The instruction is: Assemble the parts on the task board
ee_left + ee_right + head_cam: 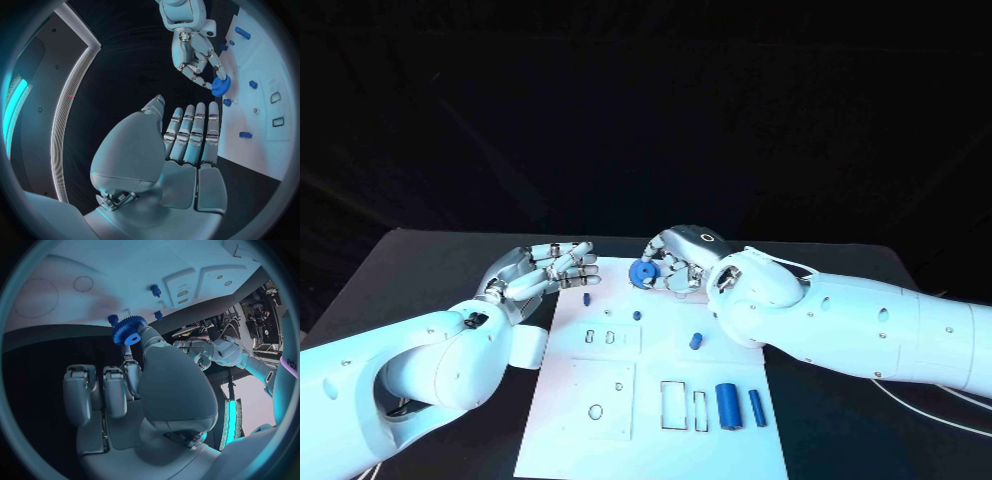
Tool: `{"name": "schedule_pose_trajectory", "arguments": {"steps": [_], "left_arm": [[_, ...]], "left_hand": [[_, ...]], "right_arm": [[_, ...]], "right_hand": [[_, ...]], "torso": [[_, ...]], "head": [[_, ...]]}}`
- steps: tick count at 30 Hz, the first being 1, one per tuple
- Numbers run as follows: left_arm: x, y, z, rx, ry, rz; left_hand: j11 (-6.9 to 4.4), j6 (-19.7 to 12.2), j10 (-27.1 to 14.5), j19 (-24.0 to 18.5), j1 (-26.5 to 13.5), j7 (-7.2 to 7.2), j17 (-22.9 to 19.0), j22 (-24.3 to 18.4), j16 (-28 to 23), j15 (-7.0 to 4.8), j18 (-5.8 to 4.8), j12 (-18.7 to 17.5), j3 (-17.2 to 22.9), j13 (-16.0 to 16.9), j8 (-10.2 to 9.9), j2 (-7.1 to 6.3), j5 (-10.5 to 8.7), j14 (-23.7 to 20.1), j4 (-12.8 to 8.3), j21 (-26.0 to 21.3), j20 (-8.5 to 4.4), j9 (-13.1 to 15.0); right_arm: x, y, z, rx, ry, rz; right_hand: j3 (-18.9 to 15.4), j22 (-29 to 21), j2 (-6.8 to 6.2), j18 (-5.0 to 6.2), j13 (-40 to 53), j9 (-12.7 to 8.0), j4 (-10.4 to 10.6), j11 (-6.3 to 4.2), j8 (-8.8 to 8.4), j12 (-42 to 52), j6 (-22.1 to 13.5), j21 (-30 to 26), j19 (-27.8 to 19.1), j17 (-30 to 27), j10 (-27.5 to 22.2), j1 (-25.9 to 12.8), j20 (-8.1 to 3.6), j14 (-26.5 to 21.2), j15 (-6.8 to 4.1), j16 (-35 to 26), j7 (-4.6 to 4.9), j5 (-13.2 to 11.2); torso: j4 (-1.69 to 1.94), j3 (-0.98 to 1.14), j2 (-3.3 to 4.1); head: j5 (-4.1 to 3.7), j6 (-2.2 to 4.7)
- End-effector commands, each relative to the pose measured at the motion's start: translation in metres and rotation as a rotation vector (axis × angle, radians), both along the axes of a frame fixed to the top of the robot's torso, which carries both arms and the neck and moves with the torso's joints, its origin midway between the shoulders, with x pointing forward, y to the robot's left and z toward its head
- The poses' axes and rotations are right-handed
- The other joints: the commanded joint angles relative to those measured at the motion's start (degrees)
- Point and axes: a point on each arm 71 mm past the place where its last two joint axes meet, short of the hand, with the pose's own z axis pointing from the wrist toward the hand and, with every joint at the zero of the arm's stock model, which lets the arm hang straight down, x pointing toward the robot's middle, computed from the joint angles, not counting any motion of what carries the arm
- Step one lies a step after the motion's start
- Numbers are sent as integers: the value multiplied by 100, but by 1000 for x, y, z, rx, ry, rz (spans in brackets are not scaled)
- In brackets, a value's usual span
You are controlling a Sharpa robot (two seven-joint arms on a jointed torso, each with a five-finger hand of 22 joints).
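The white task board (pixel 646 410) lies in the middle of the black table. My right hand (pixel 678 258) hovers over its far end and pinches a round blue toothed gear (pixel 643 272) (pixel 220 86) (pixel 128 331) between thumb and a finger. My left hand (pixel 545 270) (pixel 187 137) is beside the board's far left corner, fingers together and holding nothing. Small blue pegs stand on the board (pixel 587 298) (pixel 695 341). A thick blue cylinder (pixel 727 402) and a thinner blue rod (pixel 757 408) lie near the board's front right.
The board has outlined slots and recesses (pixel 682 405) near its front and an oval hole (pixel 596 411) at front left. Black table surface (pixel 430 280) stretches to both sides of the board.
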Motion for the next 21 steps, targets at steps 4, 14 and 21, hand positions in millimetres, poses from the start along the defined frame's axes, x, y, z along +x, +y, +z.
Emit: {"name": "schedule_pose_trajectory", "arguments": {"steps": [4, 14, 21], "left_arm": [[-1, -3, 1, -13, -4, -21], [-1, -4, 2, -14, -5, -23], [-1, -4, 2, -14, -4, -24]], "left_hand": [[43, 36, -10, -38, 38, 97, -7, -7, -35, -6, 30, -36, -15, -4, -34, 11, -34, -51, -15, -7, -19, -7], [44, 32, -17, -44, 42, 96, -7, -6, -42, -5, 30, -48, -13, -5, -43, 18, -39, -50, -19, -4, -19, -8], [44, 32, -17, -44, 42, 96, -7, -6, -42, -5, 30, -48, -13, -5, -43, 18, -39, -50, -19, -4, -19, -8]], "right_arm": [[5, 14, -6, -39, 1, 5], [12, 23, -15, -73, 28, 3], [14, 26, -18, -92, 45, 5]], "right_hand": [[35, 996, 3, -108, 250, 80, 3, 2, 6, 32, 8, 8, 188, 1237, 38, -39, -42, 537, -42, 33, -11, 34], [44, 983, 3, -104, 254, 79, 11, 6, -2, 34, -2, -4, 177, 1229, 39, -47, -42, 536, -41, 30, -5, 43], [47, 983, 3, -104, 251, 79, 14, 7, -4, 32, -4, -4, 177, 1234, 37, -50, -42, 537, -40, 32, -4, 45]], "torso": [[-1, 6, 9], [-4, 9, 8], [-12, 11, 8]], "head": [[16, -15], [35, -61], [36, -82]]}}
